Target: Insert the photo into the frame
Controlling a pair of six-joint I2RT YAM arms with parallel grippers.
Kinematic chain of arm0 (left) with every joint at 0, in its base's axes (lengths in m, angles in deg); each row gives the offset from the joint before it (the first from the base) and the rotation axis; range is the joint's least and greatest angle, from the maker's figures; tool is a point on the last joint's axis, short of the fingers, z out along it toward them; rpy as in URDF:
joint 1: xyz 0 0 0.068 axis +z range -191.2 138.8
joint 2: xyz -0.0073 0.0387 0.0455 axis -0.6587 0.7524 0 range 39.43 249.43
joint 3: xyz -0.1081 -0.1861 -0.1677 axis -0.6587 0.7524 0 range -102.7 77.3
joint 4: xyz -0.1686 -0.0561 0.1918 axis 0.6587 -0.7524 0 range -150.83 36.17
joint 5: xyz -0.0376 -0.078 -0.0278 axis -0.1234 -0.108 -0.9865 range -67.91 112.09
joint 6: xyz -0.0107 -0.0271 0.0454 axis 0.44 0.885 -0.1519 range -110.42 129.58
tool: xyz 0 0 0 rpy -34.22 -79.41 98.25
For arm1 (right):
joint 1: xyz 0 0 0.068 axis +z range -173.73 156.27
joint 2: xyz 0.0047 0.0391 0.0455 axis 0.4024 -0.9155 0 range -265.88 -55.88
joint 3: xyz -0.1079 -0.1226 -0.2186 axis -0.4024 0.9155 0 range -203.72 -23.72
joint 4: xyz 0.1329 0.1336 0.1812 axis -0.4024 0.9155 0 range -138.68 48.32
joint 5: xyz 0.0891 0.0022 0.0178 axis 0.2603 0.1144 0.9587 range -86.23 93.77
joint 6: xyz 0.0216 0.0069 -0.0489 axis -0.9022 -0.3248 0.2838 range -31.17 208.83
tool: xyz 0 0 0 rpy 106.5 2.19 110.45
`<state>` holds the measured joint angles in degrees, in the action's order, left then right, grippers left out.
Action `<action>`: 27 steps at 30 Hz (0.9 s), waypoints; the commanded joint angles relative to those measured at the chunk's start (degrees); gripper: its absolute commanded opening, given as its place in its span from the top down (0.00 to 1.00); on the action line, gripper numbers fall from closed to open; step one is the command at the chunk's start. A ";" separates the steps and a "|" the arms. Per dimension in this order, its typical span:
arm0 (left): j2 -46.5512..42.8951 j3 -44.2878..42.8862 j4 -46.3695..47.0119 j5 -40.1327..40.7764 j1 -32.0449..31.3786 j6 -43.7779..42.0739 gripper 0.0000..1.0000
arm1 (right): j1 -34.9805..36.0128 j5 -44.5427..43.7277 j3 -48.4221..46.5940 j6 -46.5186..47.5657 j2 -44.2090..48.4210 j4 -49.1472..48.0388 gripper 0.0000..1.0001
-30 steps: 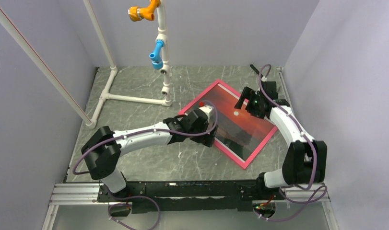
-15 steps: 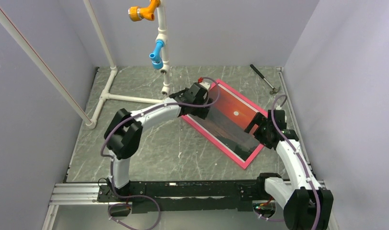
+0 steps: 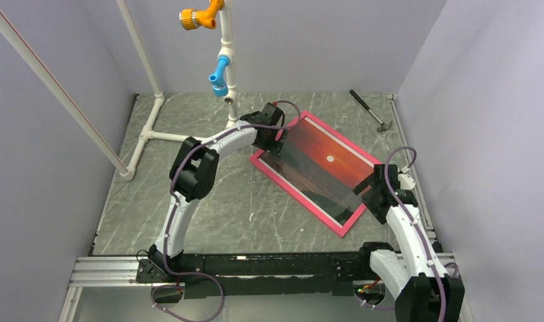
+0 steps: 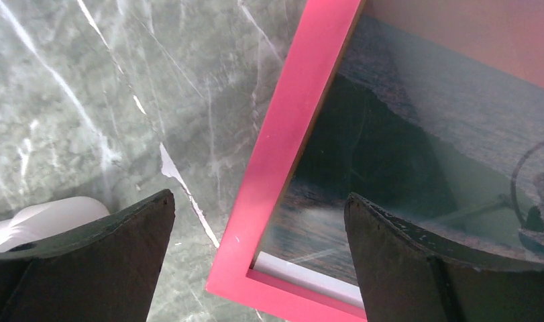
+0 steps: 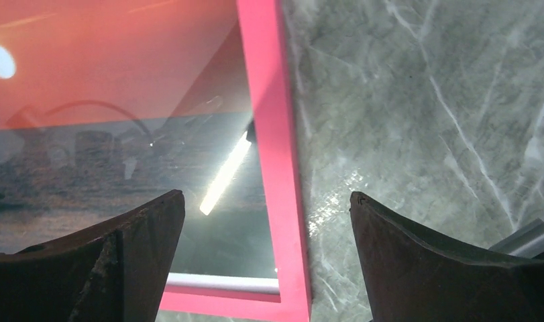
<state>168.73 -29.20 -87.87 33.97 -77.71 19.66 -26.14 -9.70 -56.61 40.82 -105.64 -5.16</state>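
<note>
Nearest me, my right pincer [image 5: 265,195] hangs wide open over the frame's [image 5: 269,100] right rail. One finger is above the glass, the other above the table [image 3: 188,201], and it holds nothing. The frame lies flat, pink face up. The photo [image 3: 316,151] sits inside it, sun and orange sky showing, with a white margin visible along the bottom rail. To my eye the job looks done.

Across the frame, at its left corner, my left pincer [image 4: 259,196] is spread just as wide and is empty too, straddling that rail the same way. Here is the danger: both pincers sit low with a rail between their fingers. If either one closes or swings sideways, a finger catches the rail and shoves the frame across the table, or tips it so the photo slides loose.

Beyond the frame's left side stands the pipe stand [image 3: 230,100], close to my left arm. A careless lift could knock it. Past the frame's far right corner lies a hammer [image 3: 369,111], well apart.
</note>
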 commanded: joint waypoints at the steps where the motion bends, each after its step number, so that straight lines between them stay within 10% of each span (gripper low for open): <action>1: 0.96 -2.46 -2.31 -6.17 1.06 -0.85 0.01 | -0.61 -2.60 2.24 -3.11 -2.43 -2.12 0.05; 16: -7.38 16.42 6.78 -25.19 1.37 4.94 0.07 | -2.78 9.89 1.19 8.00 -18.32 -20.40 0.03; 27: -24.01 39.54 15.26 -21.36 -8.47 15.86 0.08 | -3.57 13.92 -3.59 16.51 -23.72 -21.55 0.02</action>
<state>148.99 5.21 -73.23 17.53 -79.29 26.94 -30.19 -2.25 -58.00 55.07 -128.63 -22.31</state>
